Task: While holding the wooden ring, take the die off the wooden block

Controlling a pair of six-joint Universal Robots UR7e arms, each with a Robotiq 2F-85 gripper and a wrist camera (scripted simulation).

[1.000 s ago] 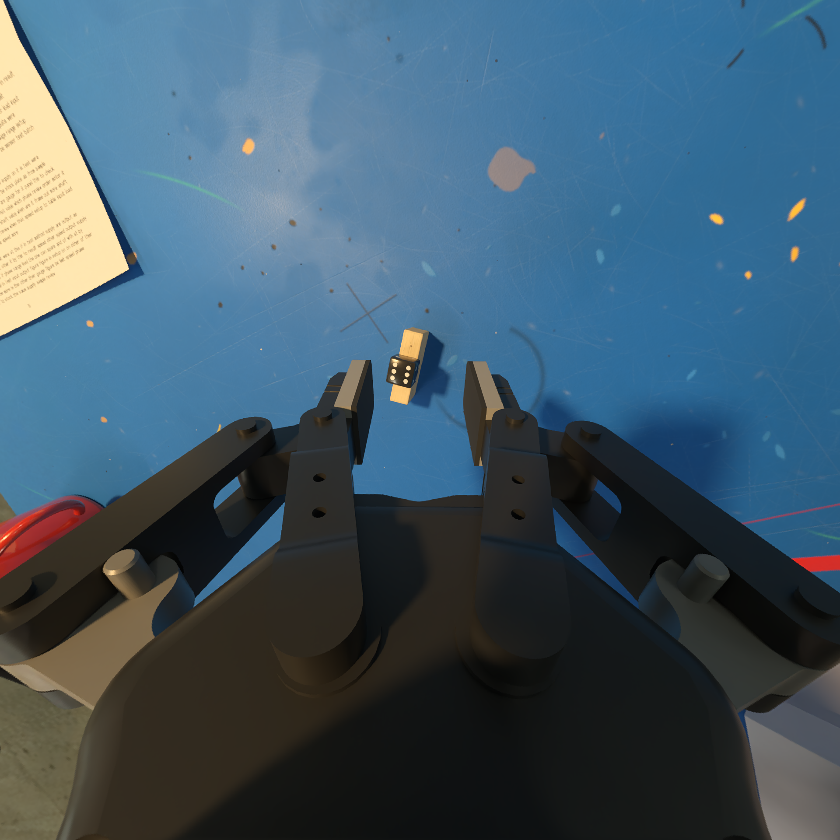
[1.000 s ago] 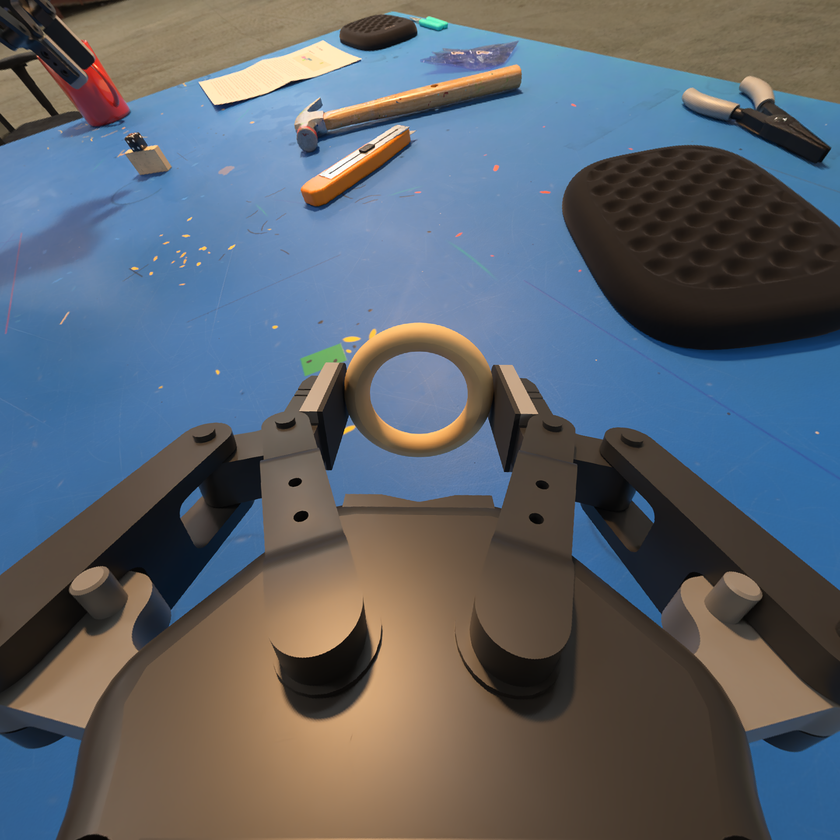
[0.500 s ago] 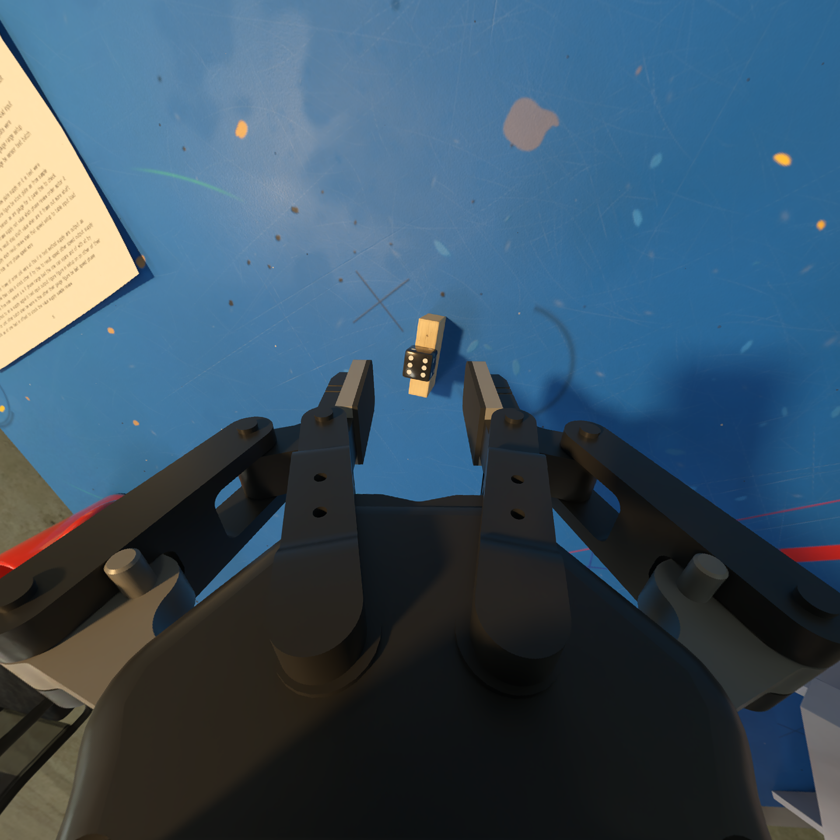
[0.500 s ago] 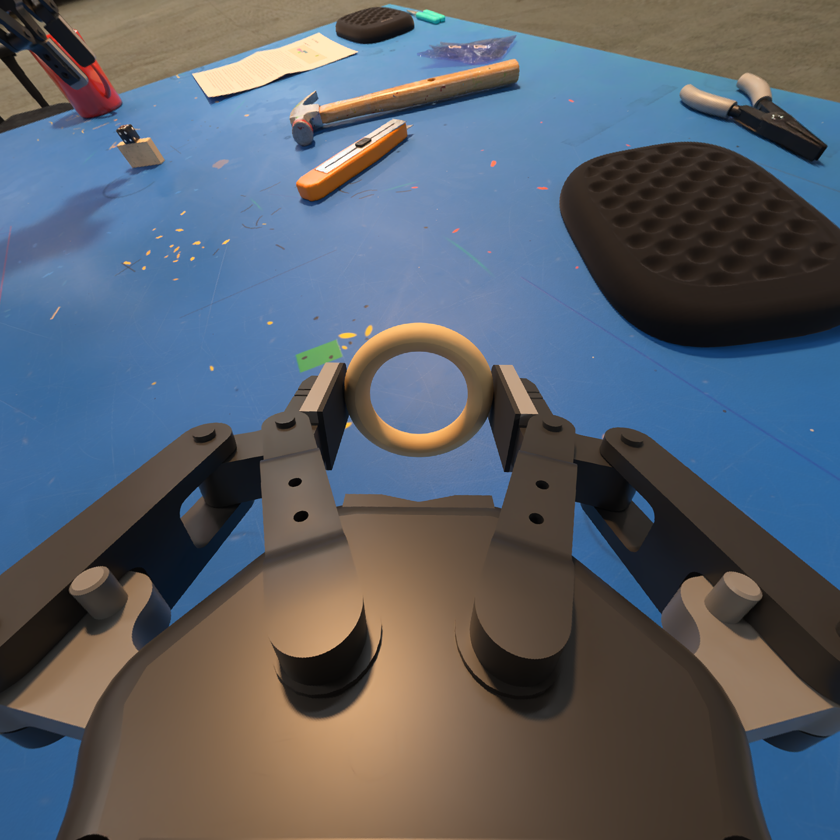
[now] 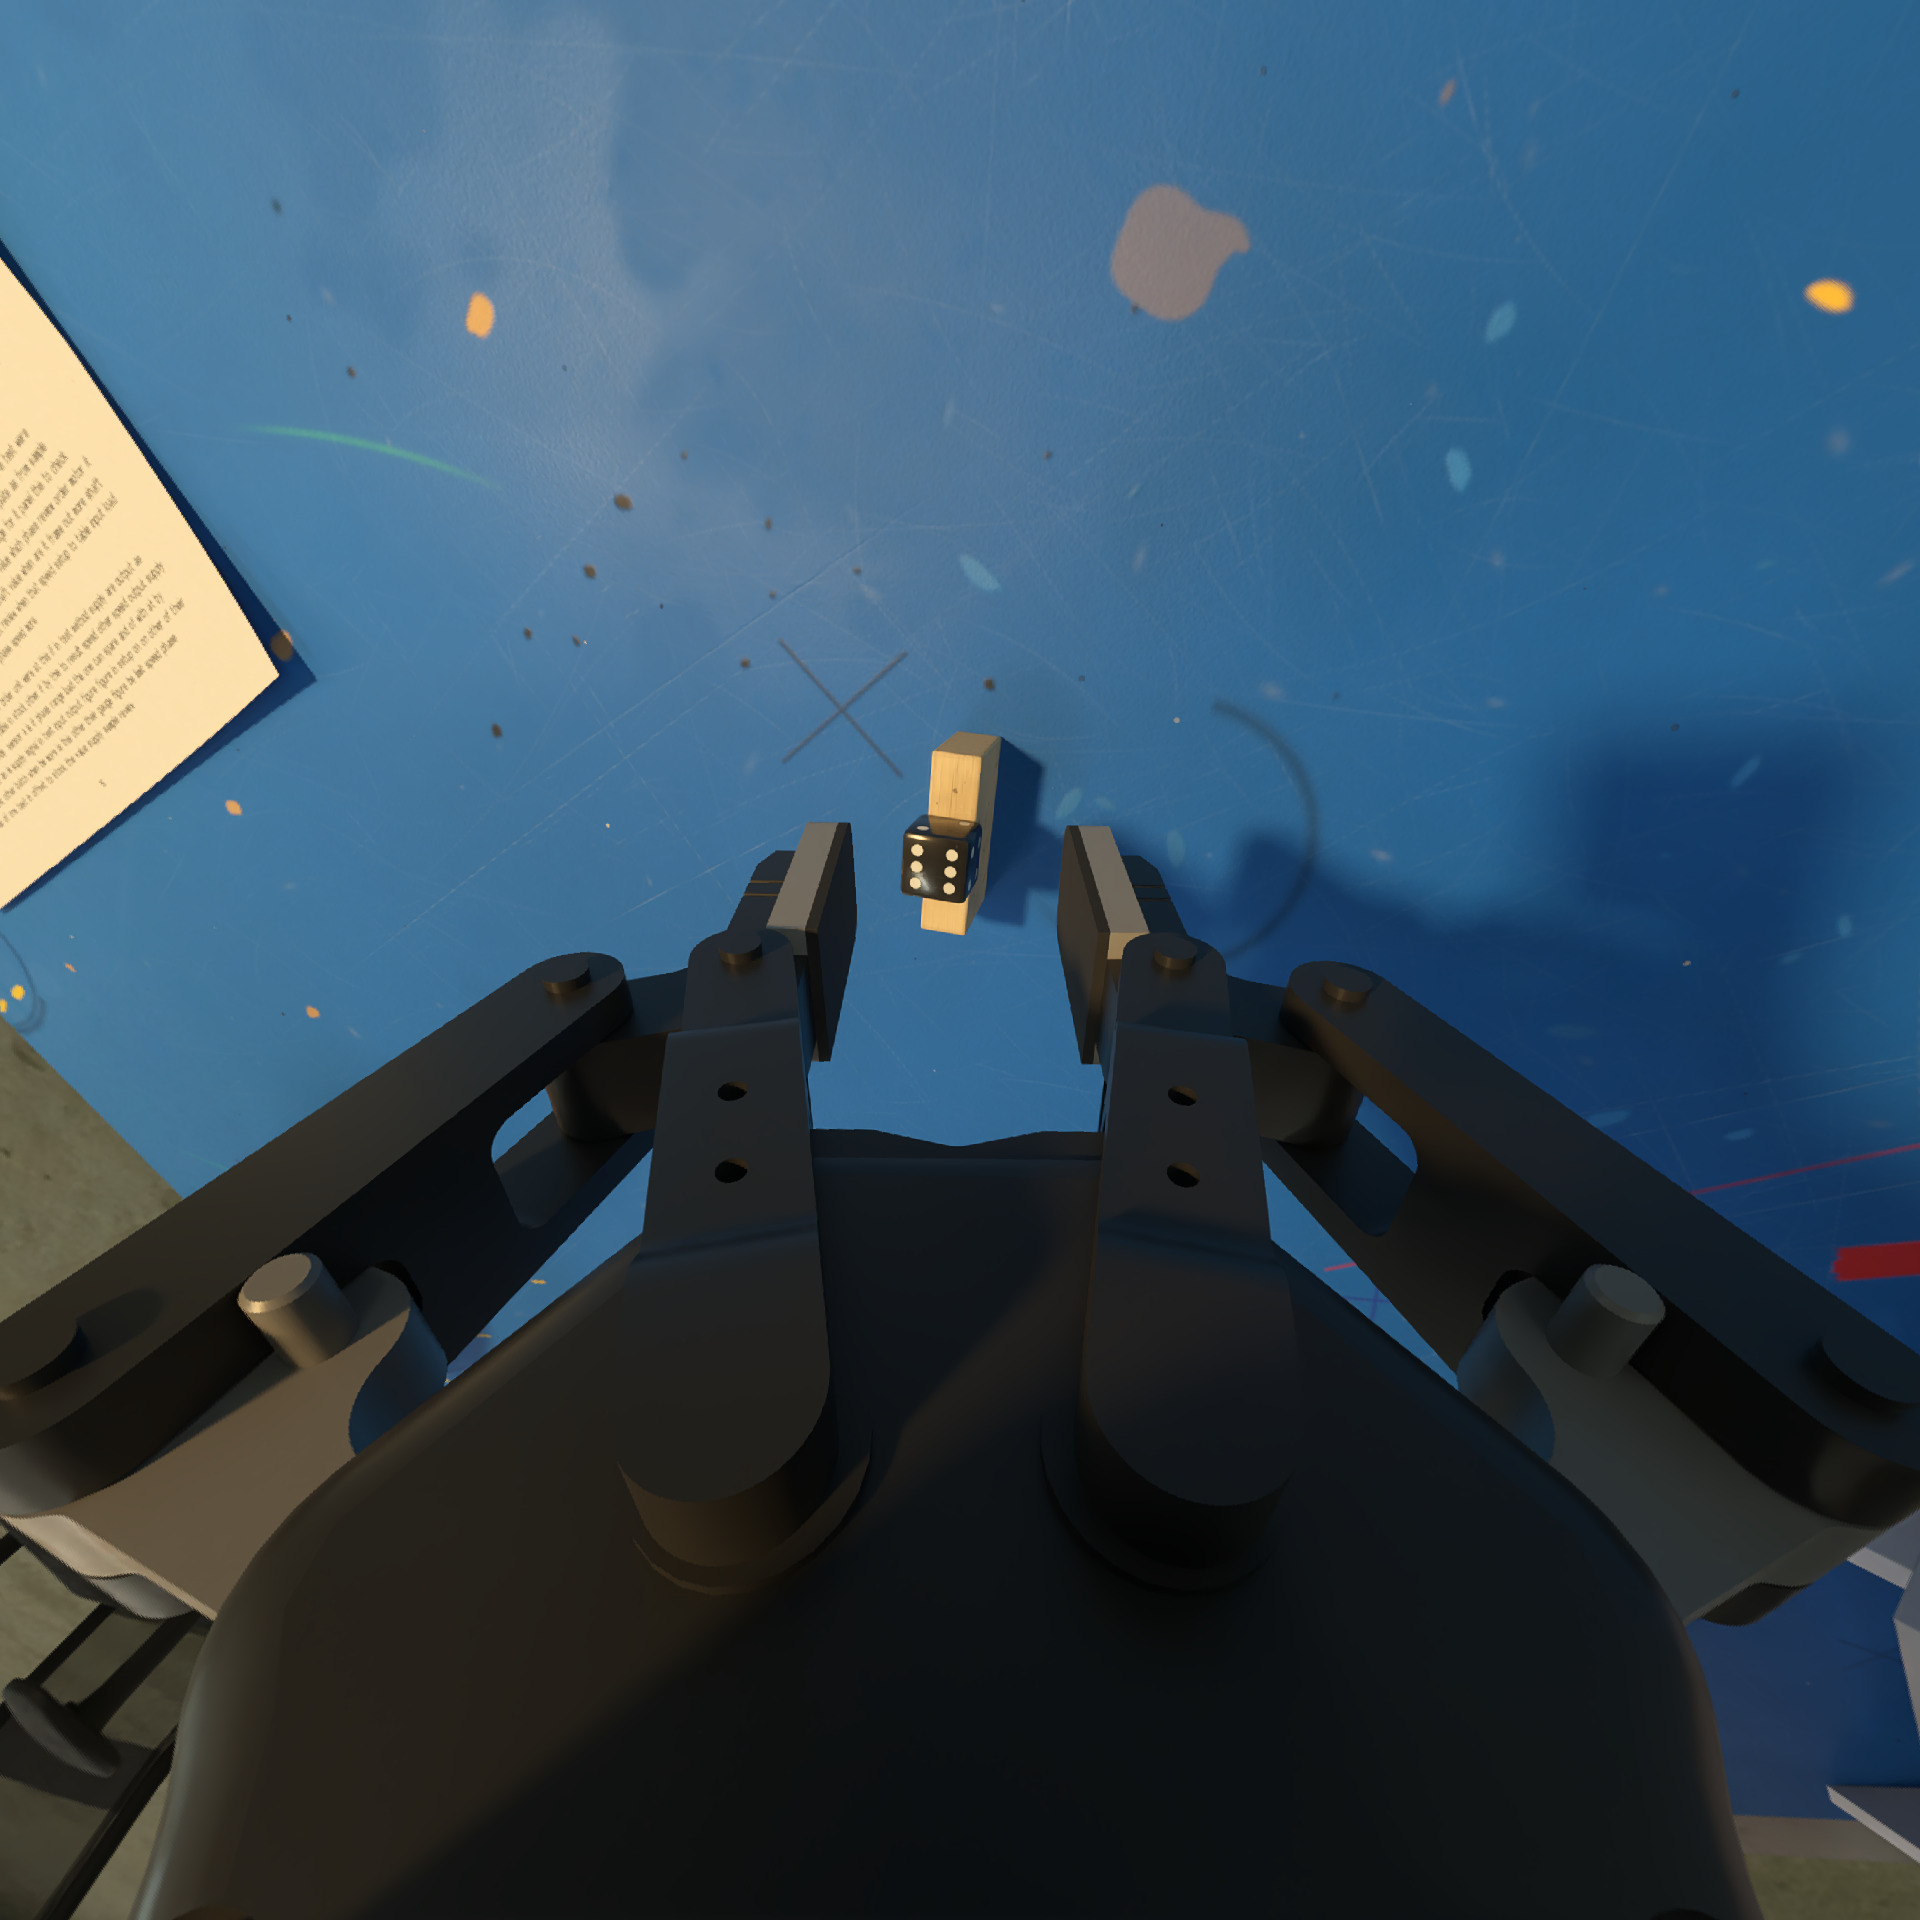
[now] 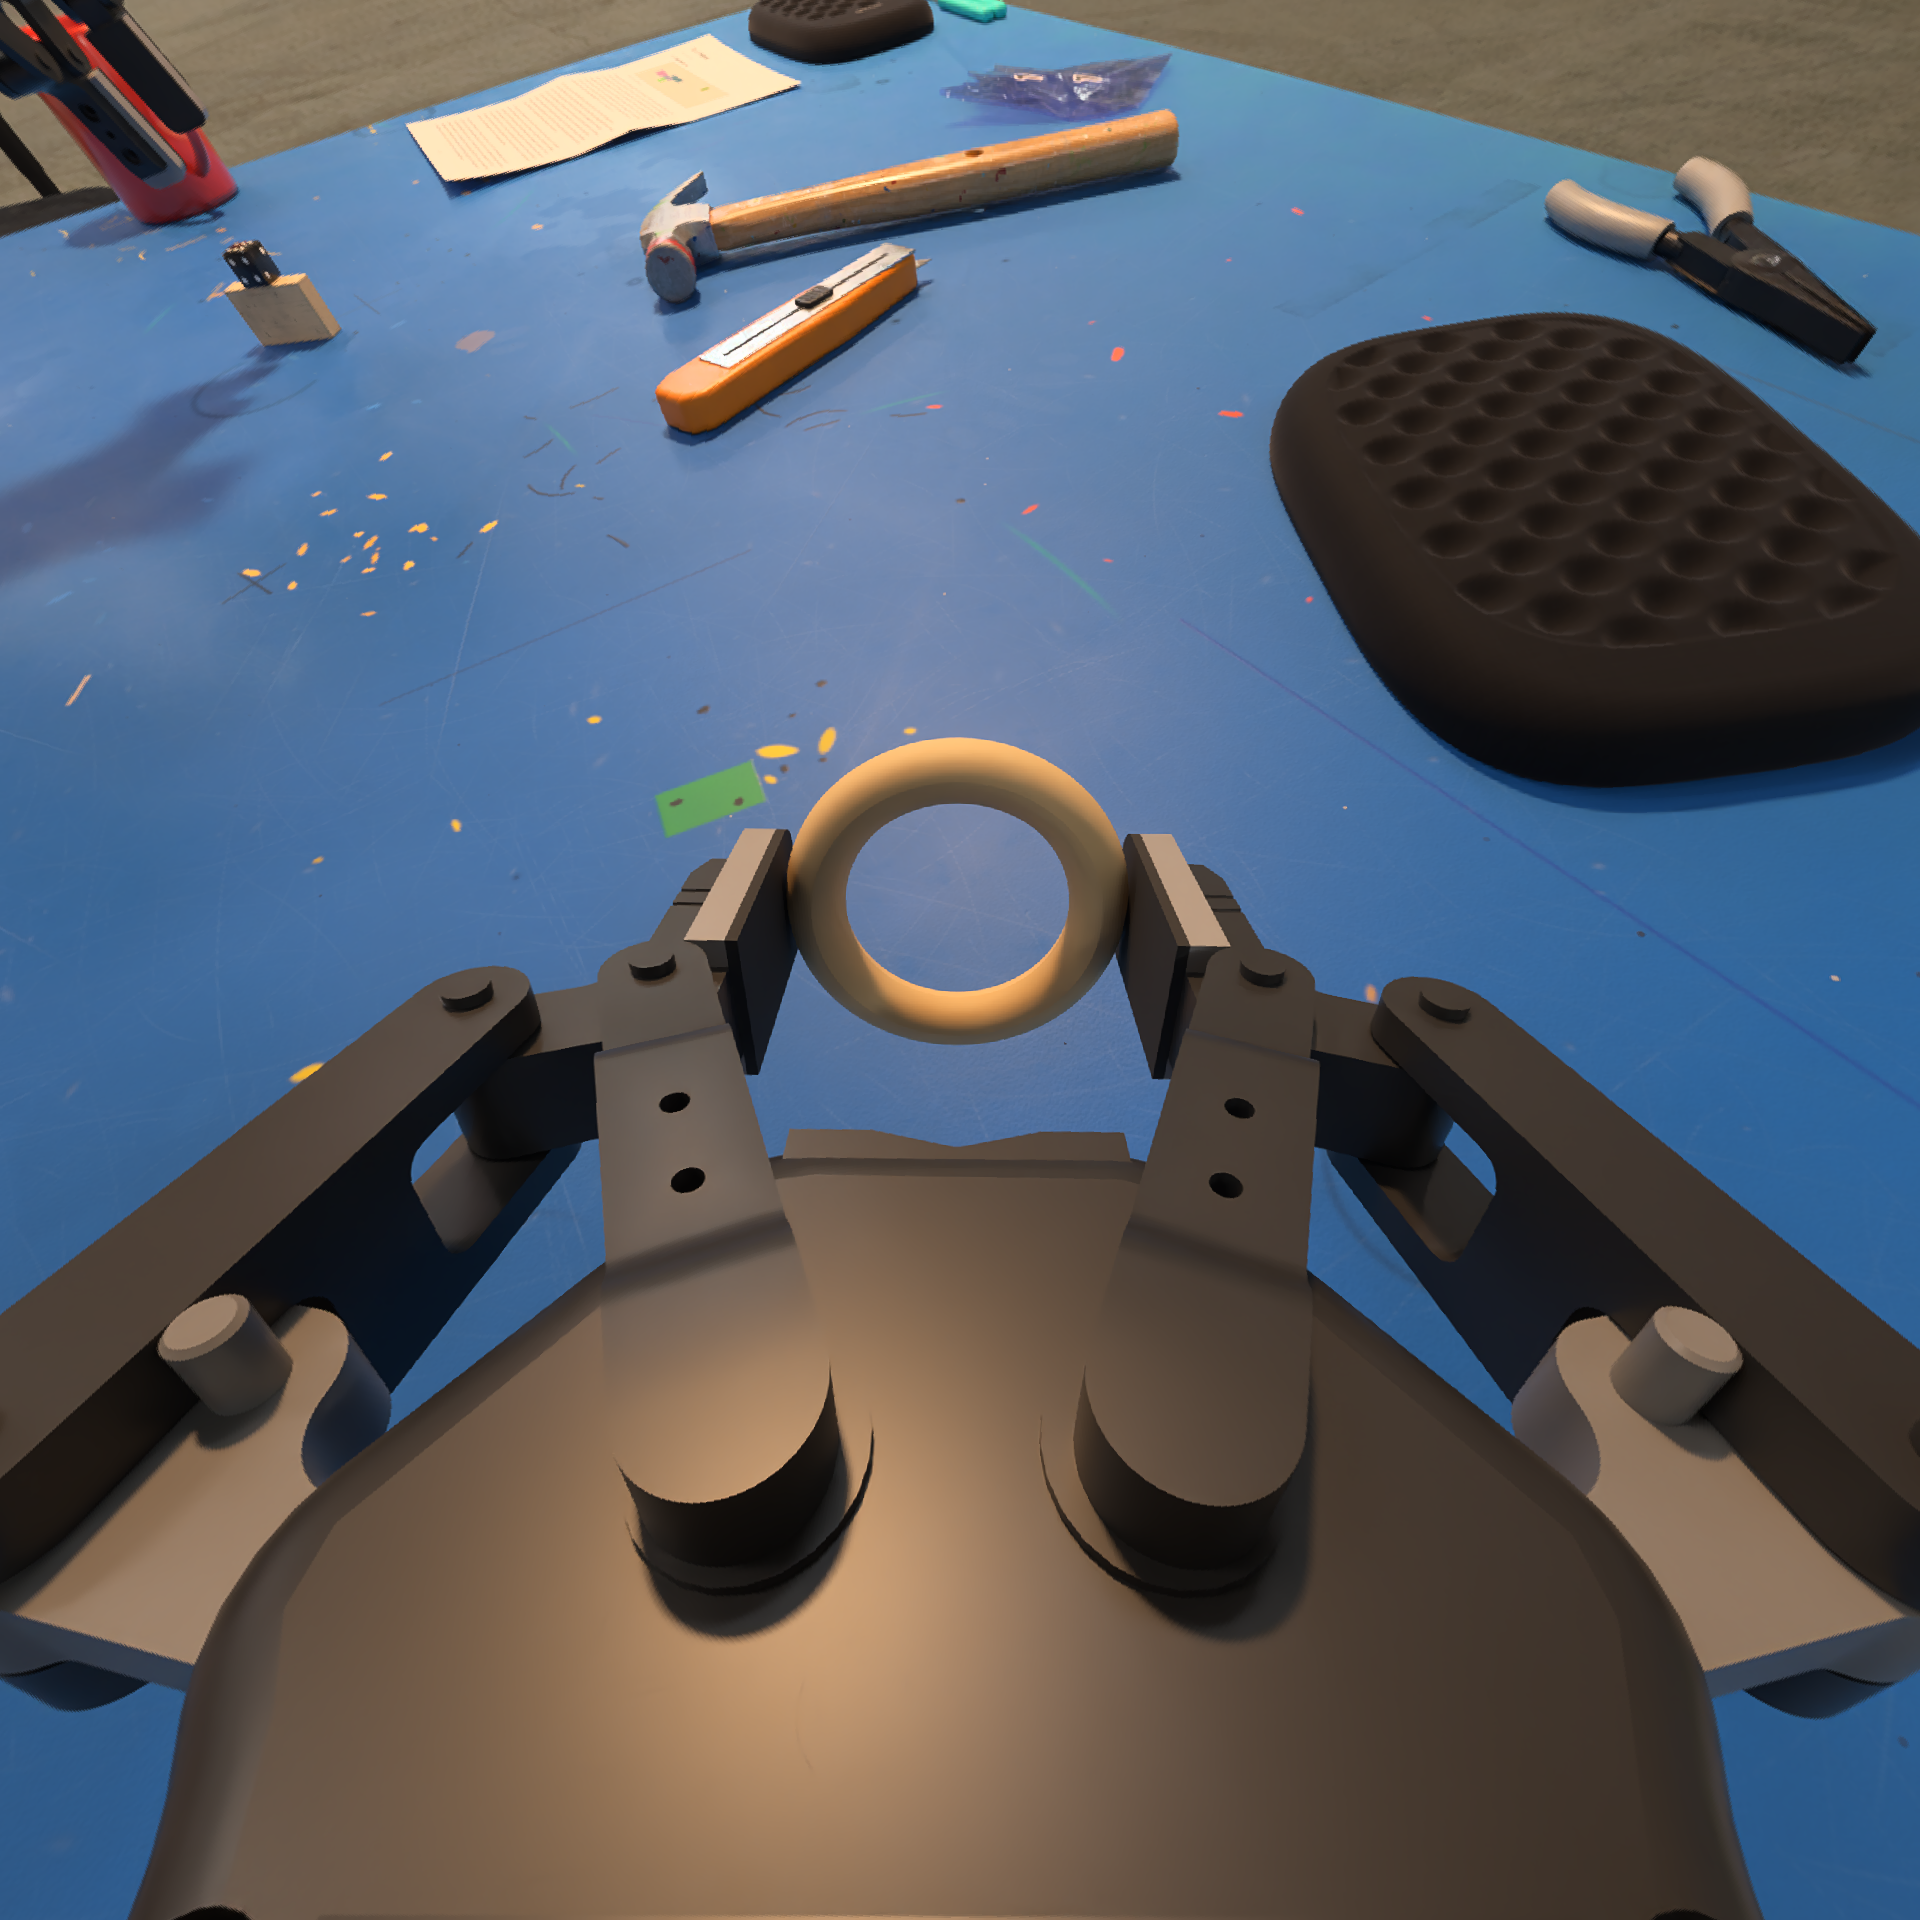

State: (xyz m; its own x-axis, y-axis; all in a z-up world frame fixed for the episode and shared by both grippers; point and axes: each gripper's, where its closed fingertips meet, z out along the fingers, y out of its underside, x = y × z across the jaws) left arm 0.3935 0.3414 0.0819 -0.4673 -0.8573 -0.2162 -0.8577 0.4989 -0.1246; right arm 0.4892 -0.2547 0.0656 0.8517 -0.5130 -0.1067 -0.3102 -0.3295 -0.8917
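Observation:
In the left wrist view a black die (image 5: 941,858) with white pips sits on a small wooden block (image 5: 961,790) standing on the blue table. My left gripper (image 5: 956,883) is open and empty, above them, with the die seen between its fingertips. In the right wrist view my right gripper (image 6: 956,894) is shut on the wooden ring (image 6: 956,1003), held above the table. The die (image 6: 250,261) and block (image 6: 284,309) also show far off at the upper left of that view.
A printed sheet (image 5: 94,623) lies left of the block. The right wrist view shows a hammer (image 6: 894,197), an orange utility knife (image 6: 790,338), a black dimpled pad (image 6: 1600,530), pliers (image 6: 1714,249), a plastic bag (image 6: 1060,81) and a red object (image 6: 135,156) at the table's far-left edge.
My left gripper has shifted so the die and block sit more centred between its open fingers and look slightly larger. The right gripper, still holding the ring, has drifted slightly.

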